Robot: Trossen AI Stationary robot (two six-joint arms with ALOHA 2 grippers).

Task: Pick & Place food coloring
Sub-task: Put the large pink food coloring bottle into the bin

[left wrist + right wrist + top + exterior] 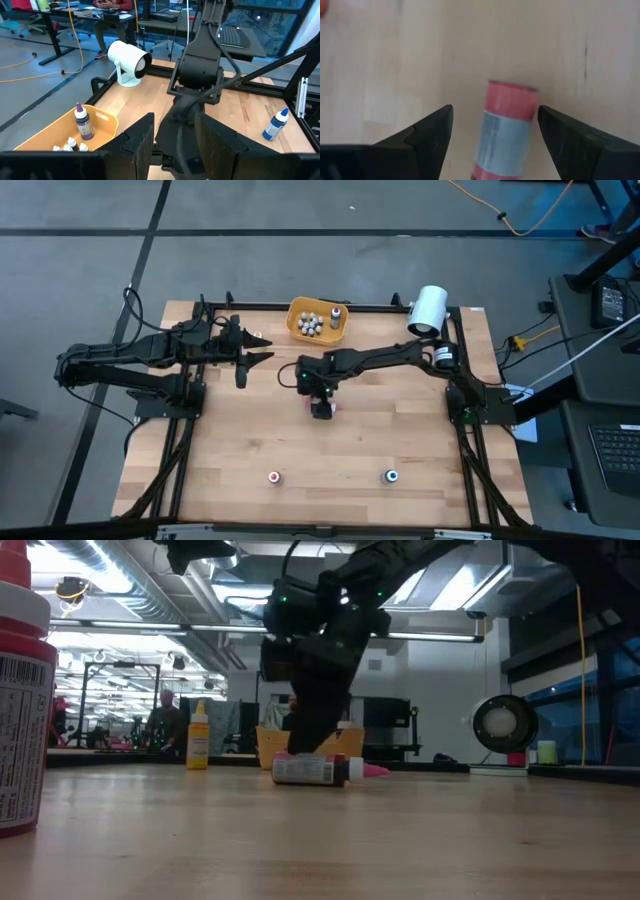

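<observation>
Here the right gripper (492, 132) is held wide open over a pink bottle (506, 132) that lies on its side on the table (400, 440), near the centre and at about 6 o'clock from the orange bowl (318, 321). In the right wrist view the bottle sits off-centre, nearer one finger (580, 145) than the other. If the jaws are closed from this offset, the round bottle could be nudged first on one side and rolled or spun out of the grasp. The left gripper (258, 350) is parked, open, at 9 o'clock of the bowl. Two more bottles (274, 477) stand at the table's 6 o'clock edge, well apart.
</observation>
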